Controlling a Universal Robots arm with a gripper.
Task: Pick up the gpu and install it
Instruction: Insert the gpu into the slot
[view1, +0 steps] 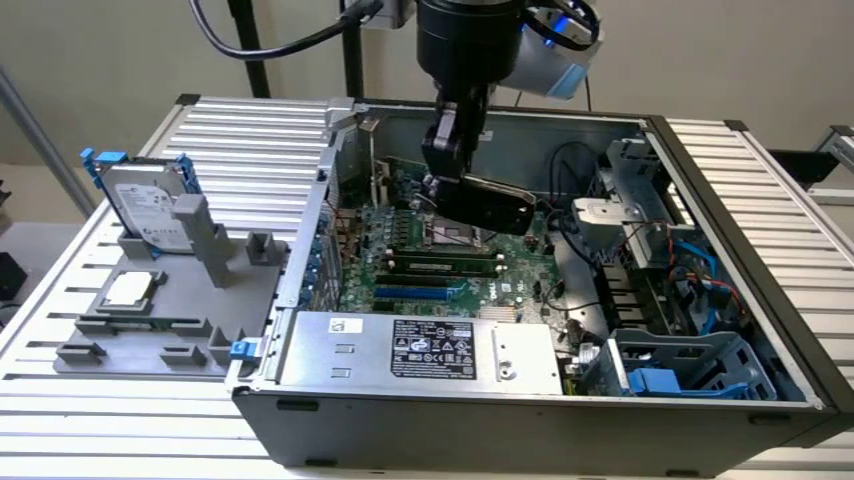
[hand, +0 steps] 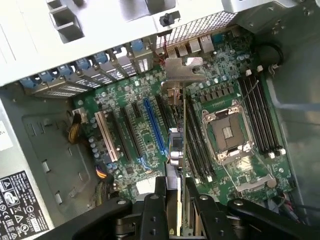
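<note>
Gpu (view1: 497, 207) (hand: 176, 150): thin flat rectangular card with black cover, green circuit board and silver metal end bracket. Clamped between black fingers (view1: 449, 150) (hand: 154, 215), one on each face of card. Seen edge-on from wrist view, bracket at far end. Held in air inside open grey metal computer case (view1: 534, 435), over green motherboard (view1: 400, 262) (hand: 125, 100), near square silver CPU socket (view1: 447, 237) (hand: 227, 132). Tilted in exterior view, black cover facing sideways. Not seated in any slot. In wrist view gpu lined up between long blue expansion slot (hand: 152, 125) and black memory slots (hand: 197, 145). Case on slatted aluminium tabletop (view1: 240, 125), toward edge on exterior view's right. Silver power supply box with black label (view1: 414, 348) against case's near wall. Grey plastic fixture (view1: 160, 310) by tabletop edge on exterior view's left, just beside case. Silver hard drive in blue frame (view1: 144, 205) upright in fixture. Small flat silver square chip (view1: 130, 288) lying on fixture.
</note>
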